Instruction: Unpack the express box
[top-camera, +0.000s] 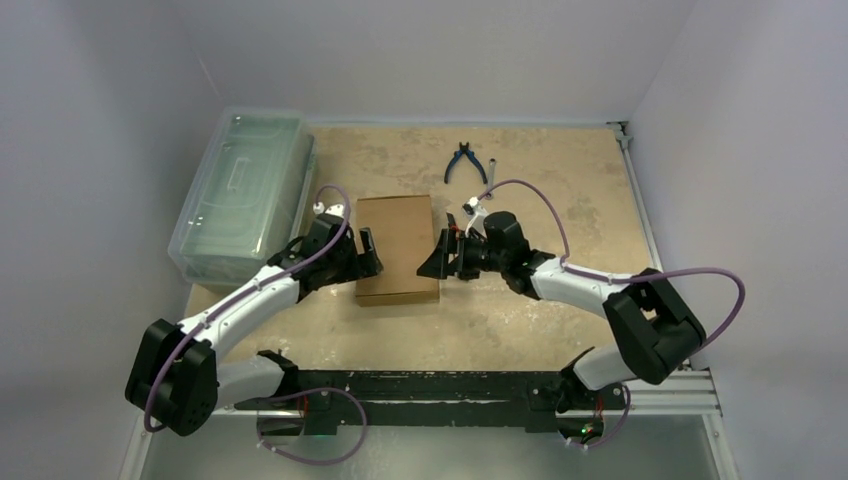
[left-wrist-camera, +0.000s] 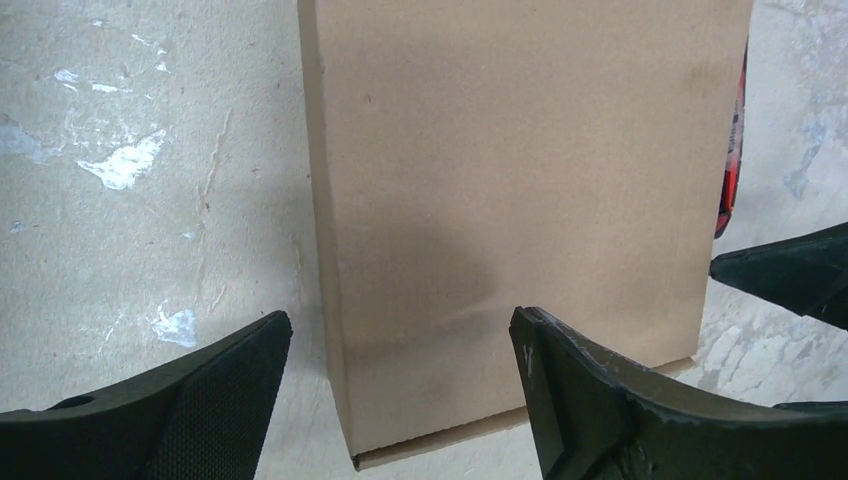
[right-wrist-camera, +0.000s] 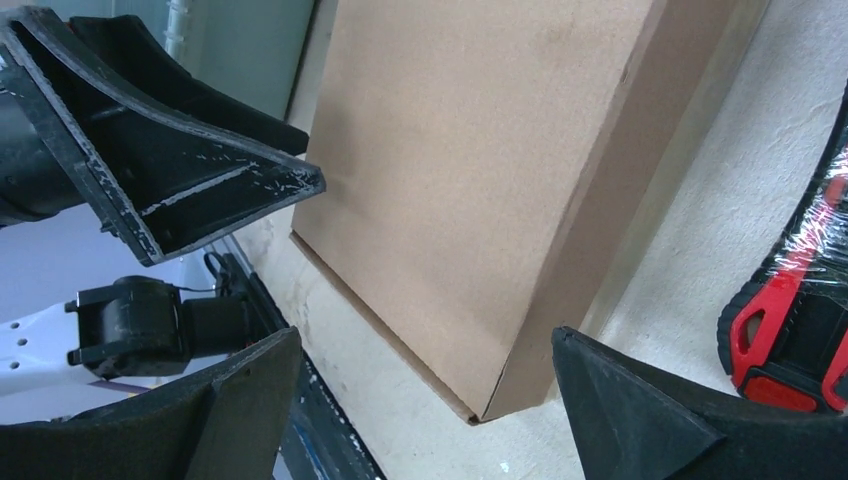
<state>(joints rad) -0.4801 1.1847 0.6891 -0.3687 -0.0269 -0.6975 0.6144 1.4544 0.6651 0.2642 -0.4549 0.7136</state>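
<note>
The express box (top-camera: 397, 248), a flat plain brown cardboard mailer, lies shut on the table between my two arms. My left gripper (top-camera: 368, 252) is at its left side, open. In the left wrist view the box (left-wrist-camera: 520, 200) fills the middle, and the left gripper (left-wrist-camera: 400, 325) straddles the box's long edge near a corner, holding nothing. My right gripper (top-camera: 437, 258) is at the box's right side, open. In the right wrist view the right gripper (right-wrist-camera: 425, 345) spans a corner of the box (right-wrist-camera: 470, 170) with nothing in its grip.
A large clear plastic lidded bin (top-camera: 240, 190) stands at the left. Blue-handled pliers (top-camera: 466, 162) lie at the back. A red and black film-wrapped item (right-wrist-camera: 790, 320) sits beside the box's right side, under the right arm. The table (top-camera: 560, 180) is beige and speckled.
</note>
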